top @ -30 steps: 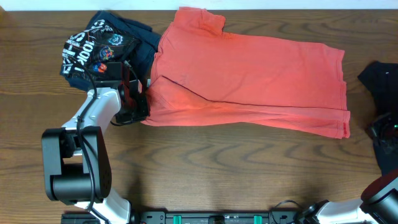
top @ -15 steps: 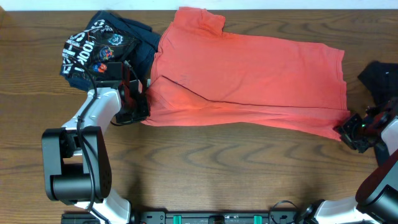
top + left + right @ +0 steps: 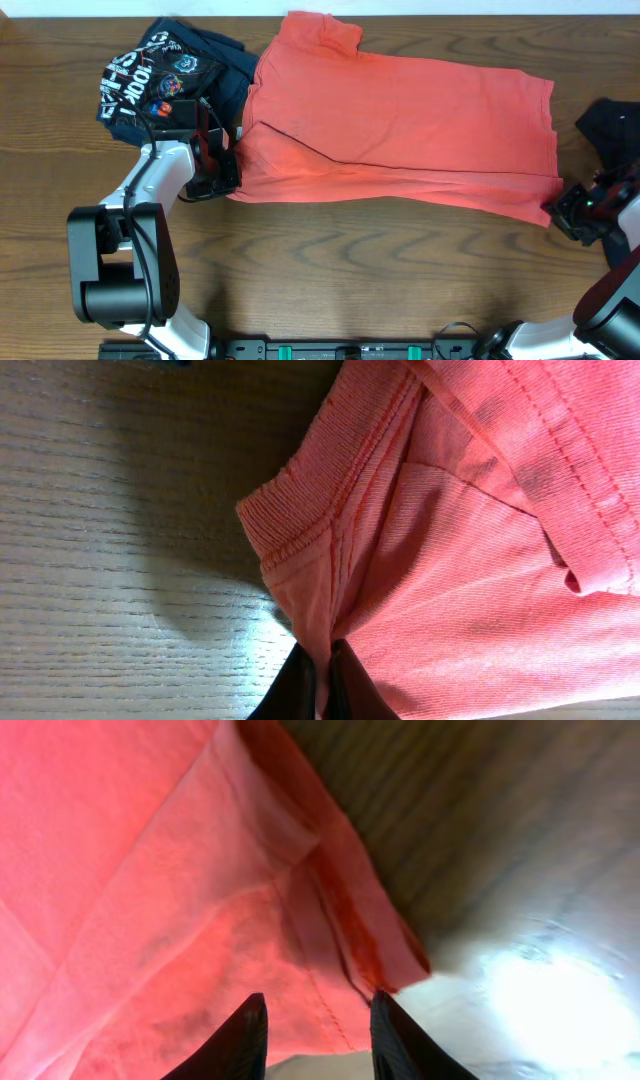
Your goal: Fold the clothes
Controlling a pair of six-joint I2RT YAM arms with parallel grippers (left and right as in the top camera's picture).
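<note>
The clothes lie along the back of the table. A coral-red T-shirt (image 3: 400, 120) is spread lengthwise across the middle. My left gripper (image 3: 228, 172) is shut on the shirt's left edge, and the left wrist view shows a pinch of red fabric (image 3: 480, 580) squeezed between the left gripper (image 3: 322, 682) tips near the ribbed collar. My right gripper (image 3: 562, 210) sits at the shirt's near right corner. In the right wrist view the right gripper (image 3: 315, 1012) is open, its fingers astride the hemmed corner (image 3: 385, 965) without pressing it.
A navy white-printed shirt (image 3: 165, 80) is bunched at the back left, partly under the red one. A black garment (image 3: 615, 125) lies at the right edge, just behind my right arm. Bare wooden tabletop (image 3: 380, 270) runs along the front.
My right gripper has come in from the right edge to the shirt's near right corner and its jaws have parted. The left arm and the shirt have stayed still.
</note>
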